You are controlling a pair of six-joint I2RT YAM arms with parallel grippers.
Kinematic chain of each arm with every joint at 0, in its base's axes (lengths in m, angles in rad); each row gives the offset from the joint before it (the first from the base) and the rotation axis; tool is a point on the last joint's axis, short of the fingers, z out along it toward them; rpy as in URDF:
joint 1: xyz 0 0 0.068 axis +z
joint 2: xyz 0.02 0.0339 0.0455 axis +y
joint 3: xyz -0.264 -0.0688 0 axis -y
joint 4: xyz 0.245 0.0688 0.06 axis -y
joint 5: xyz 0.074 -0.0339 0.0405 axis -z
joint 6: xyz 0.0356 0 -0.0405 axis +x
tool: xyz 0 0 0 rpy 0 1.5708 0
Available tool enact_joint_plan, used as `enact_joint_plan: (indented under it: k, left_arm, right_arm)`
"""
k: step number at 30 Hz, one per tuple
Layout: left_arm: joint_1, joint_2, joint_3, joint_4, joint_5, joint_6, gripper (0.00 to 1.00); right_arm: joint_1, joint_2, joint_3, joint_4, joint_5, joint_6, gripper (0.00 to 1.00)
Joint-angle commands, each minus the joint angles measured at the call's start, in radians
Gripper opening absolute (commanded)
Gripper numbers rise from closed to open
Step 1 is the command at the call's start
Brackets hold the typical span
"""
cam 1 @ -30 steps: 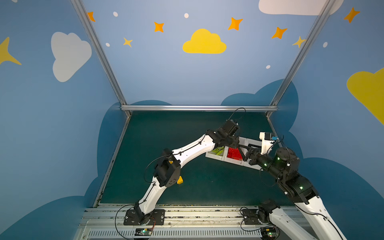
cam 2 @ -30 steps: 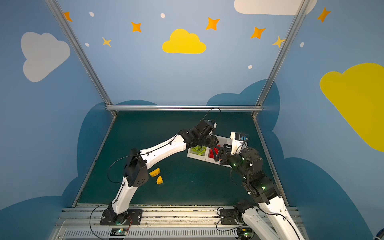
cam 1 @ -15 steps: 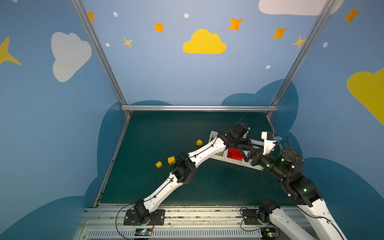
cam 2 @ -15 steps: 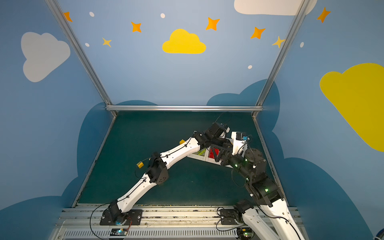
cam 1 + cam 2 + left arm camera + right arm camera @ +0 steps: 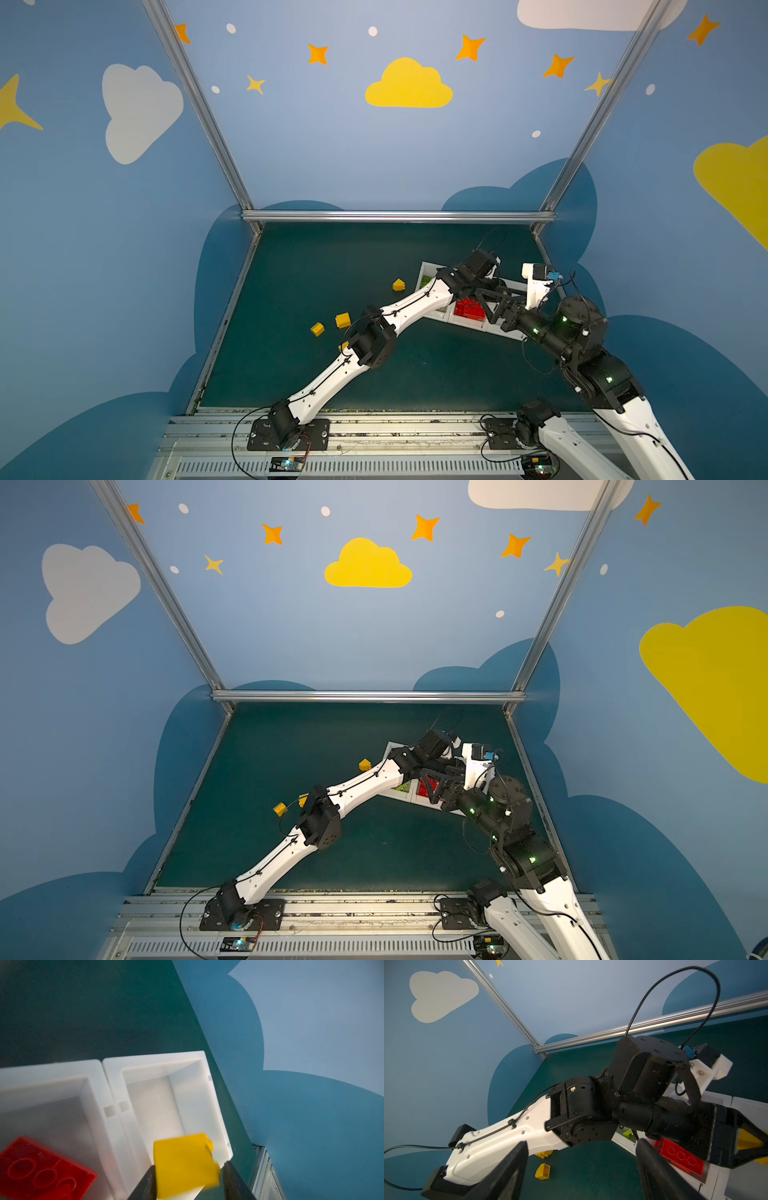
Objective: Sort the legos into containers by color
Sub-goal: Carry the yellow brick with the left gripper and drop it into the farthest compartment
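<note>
Green mat (image 5: 332, 266) lies under white containers (image 5: 155, 1059). Left gripper (image 5: 189, 1164) has a yellow lego (image 5: 182, 1169) loose between its fingers (image 5: 145, 1184) above the end one. Right gripper (image 5: 581, 1142) gapes wide, holding nothing.

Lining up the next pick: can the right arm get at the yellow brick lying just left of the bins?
Probably not yet: the left arm stretches across the bins, directly between the open right hand and that yellow brick; it would have to pull back first.
</note>
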Motion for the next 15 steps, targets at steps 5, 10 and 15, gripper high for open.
enact_joint_plan:
  k: [5,10,15]
  left_arm:
    - [-0.005,0.049,0.035,0.031,0.010,-0.021,0.55]
    - [0.006,0.027,0.034,0.008,-0.003,-0.013,0.60]
    - [0.022,-0.096,-0.061,-0.080,-0.063,0.042,0.67]
  right_arm:
    - [0.000,-0.003,0.004,-0.004,-0.004,0.000,0.79]
    - [0.000,0.004,0.011,-0.013,-0.003,-0.001,0.79]
    - [0.001,0.037,0.042,-0.043,-0.018,-0.006,0.79]
